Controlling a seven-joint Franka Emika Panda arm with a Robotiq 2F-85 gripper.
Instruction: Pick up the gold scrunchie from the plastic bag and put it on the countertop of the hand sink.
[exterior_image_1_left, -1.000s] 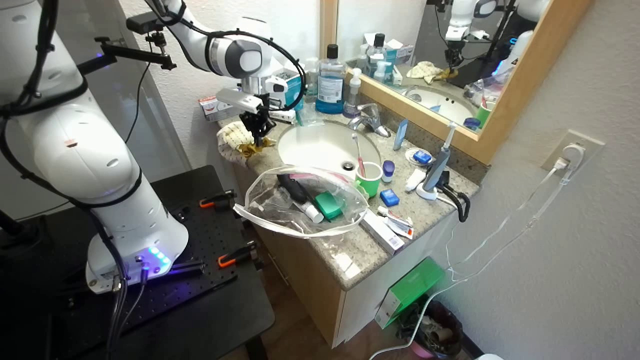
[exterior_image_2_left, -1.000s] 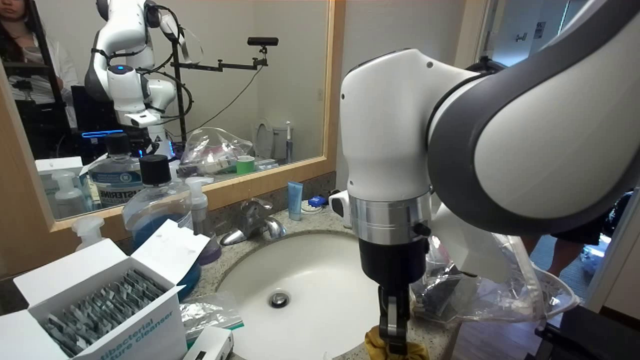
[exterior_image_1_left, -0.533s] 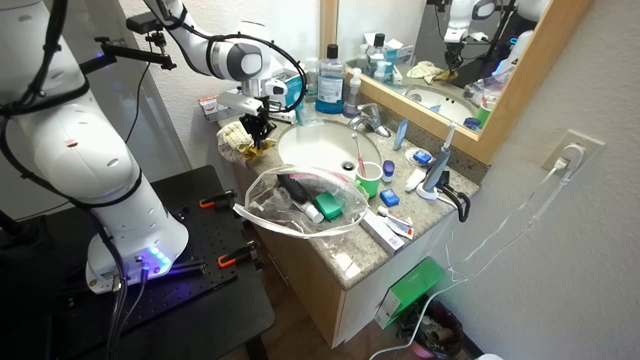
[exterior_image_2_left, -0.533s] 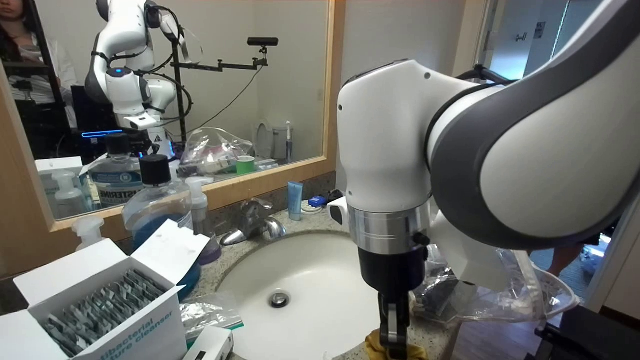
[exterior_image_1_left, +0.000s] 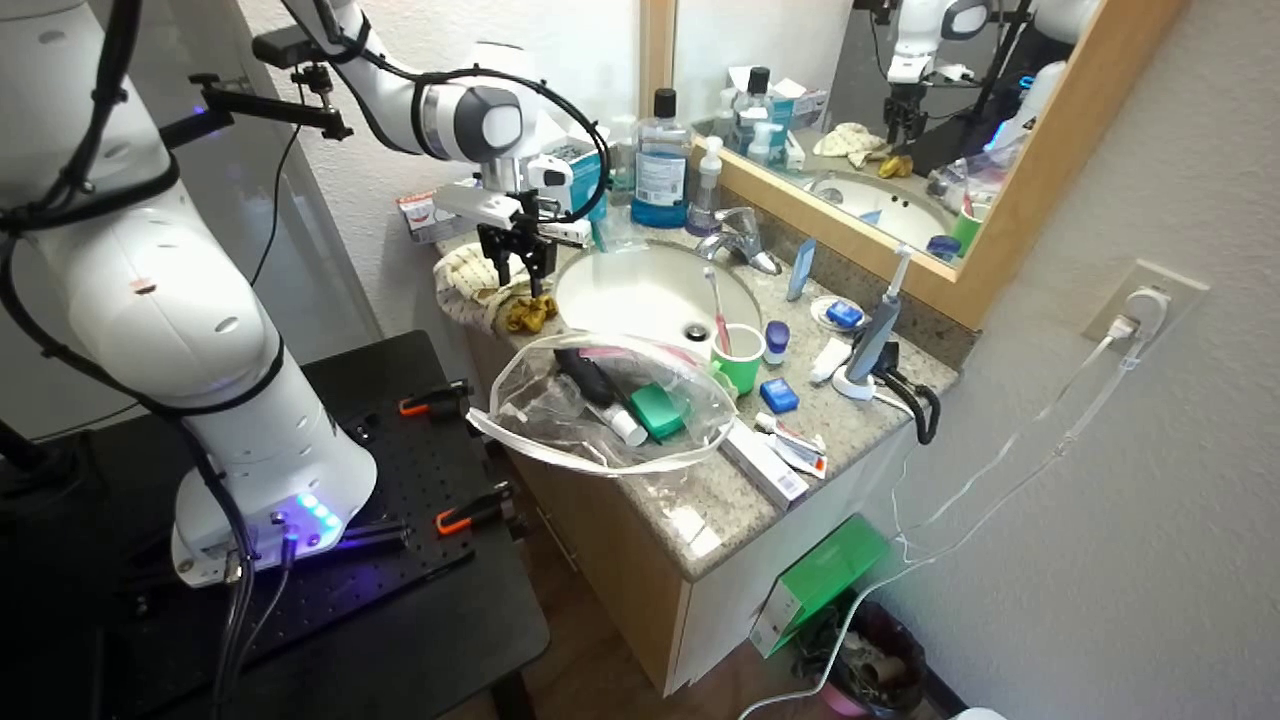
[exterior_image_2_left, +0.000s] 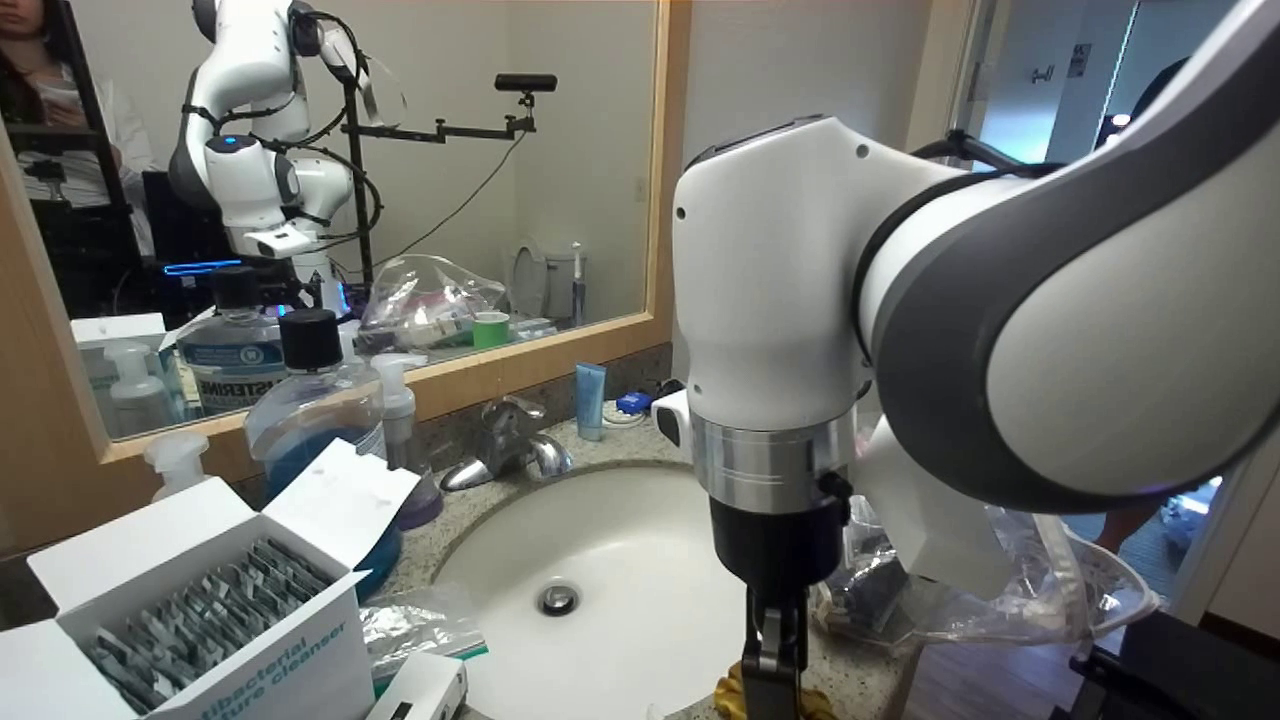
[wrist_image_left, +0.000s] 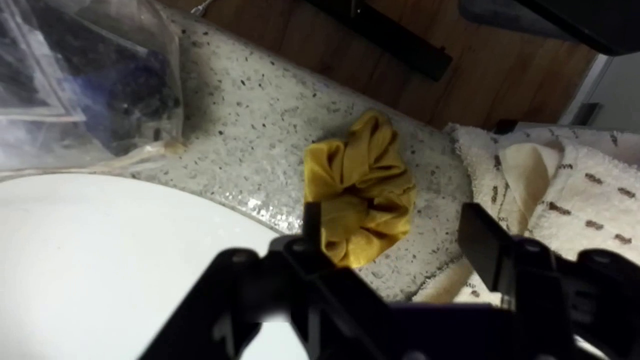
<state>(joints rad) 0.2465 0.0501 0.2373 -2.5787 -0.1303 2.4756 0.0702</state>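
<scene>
The gold scrunchie (wrist_image_left: 370, 170) lies bunched on the speckled countertop (wrist_image_left: 250, 115), between the white hand sink (wrist_image_left: 90, 245) and the counter's edge. Just over it, my gripper (wrist_image_left: 392, 215) stands with jaws wide apart; in the wrist view the left finger overlaps the cloth, and a gap shows between cloth and right finger. Both exterior views have the scrunchie (exterior_image_1_left: 530, 314) under the gripper (exterior_image_1_left: 520, 287), though in an exterior view the fingers partly cover the scrunchie (exterior_image_2_left: 728, 697). The clear plastic bag (exterior_image_1_left: 575, 460) sits on the counter across the basin's front side, holding a green item and a dark one.
A cream patterned towel (wrist_image_left: 575, 200) drapes over the counter corner beside the scrunchie. Around the basin stand a mouthwash bottle (exterior_image_1_left: 661, 165), a soap pump (exterior_image_1_left: 707, 185), the tap (exterior_image_1_left: 740, 240) and a green cup (exterior_image_1_left: 738, 365). An opened wipes box (exterior_image_2_left: 230, 600) is near the sink.
The jaws have spread apart from around the scrunchie, which now rests on the counter slightly nearer the bag in the exterior view. The arm has barely moved.
</scene>
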